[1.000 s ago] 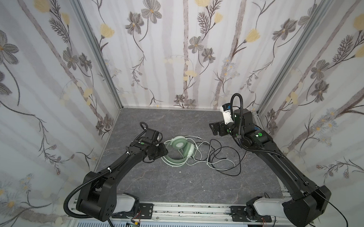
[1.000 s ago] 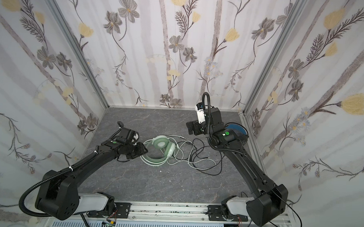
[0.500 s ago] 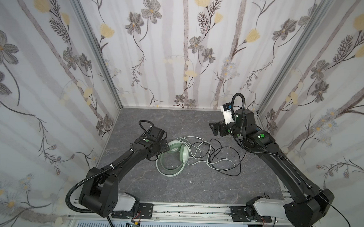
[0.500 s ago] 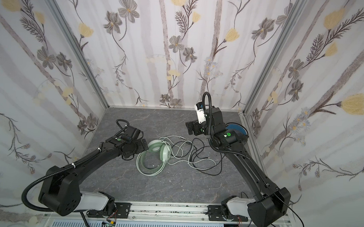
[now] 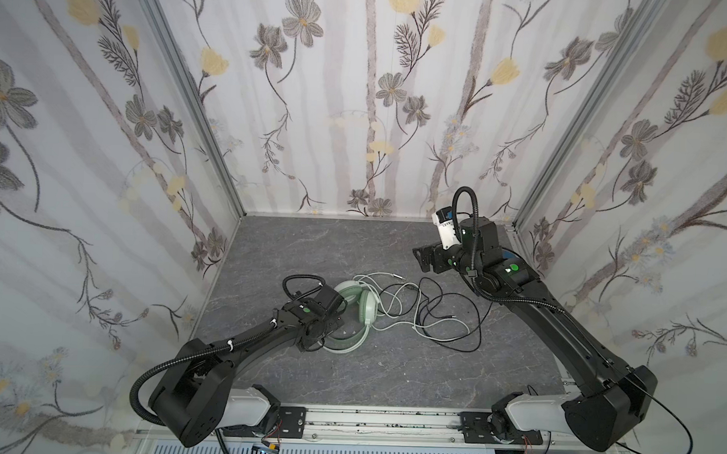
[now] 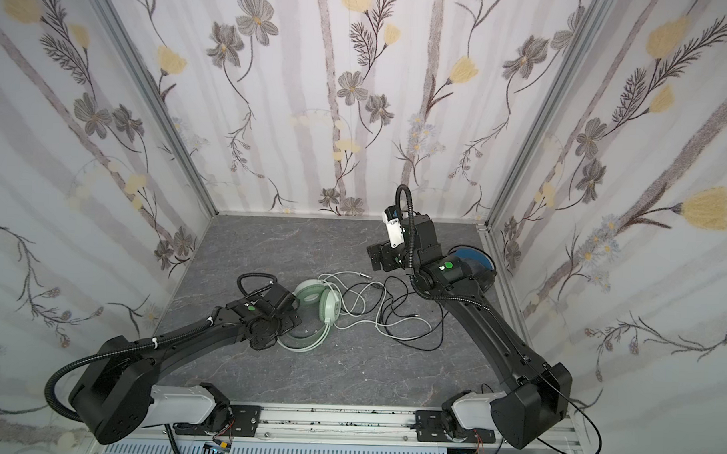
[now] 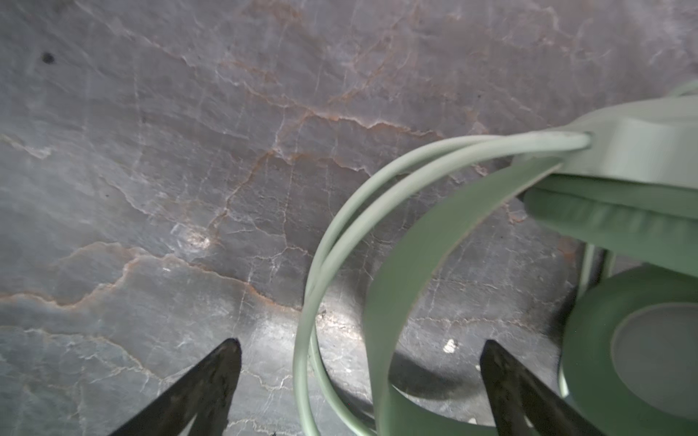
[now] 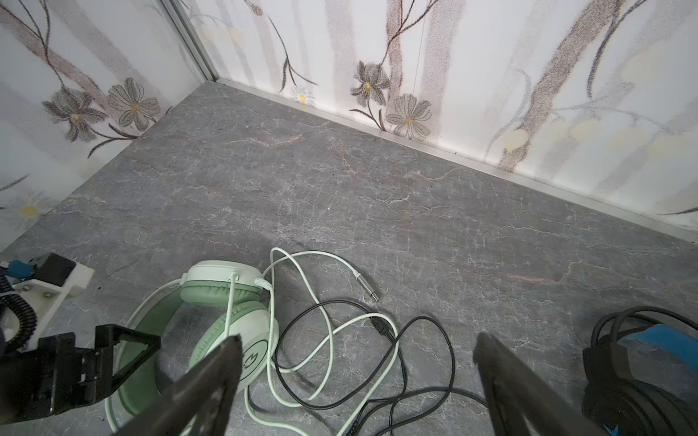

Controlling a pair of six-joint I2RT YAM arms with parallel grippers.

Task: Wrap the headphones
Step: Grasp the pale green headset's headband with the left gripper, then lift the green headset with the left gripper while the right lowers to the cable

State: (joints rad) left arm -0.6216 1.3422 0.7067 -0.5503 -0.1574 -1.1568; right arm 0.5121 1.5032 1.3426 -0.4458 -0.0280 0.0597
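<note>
Mint headset (image 5: 361, 307) lies earcups farther away, headband (image 5: 343, 347) arc nearer. Left gripper (image 7: 362, 343) gapes wide astride the headband, gripping nothing; right gripper (image 8: 359, 339) gapes, empty.

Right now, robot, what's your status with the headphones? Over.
Left gripper open around mint headphones headband, not gripping. Right gripper open, empty. White cable and black cable loose, crossed. Black headphones beside right arm.

Black headset (image 6: 475, 259), 2 o'clock on table (image 6: 348, 381): mostly hidden behind right arm (image 6: 487, 336). Mint headset (image 6: 330, 310): band partly under left arm (image 6: 208, 335).
</note>
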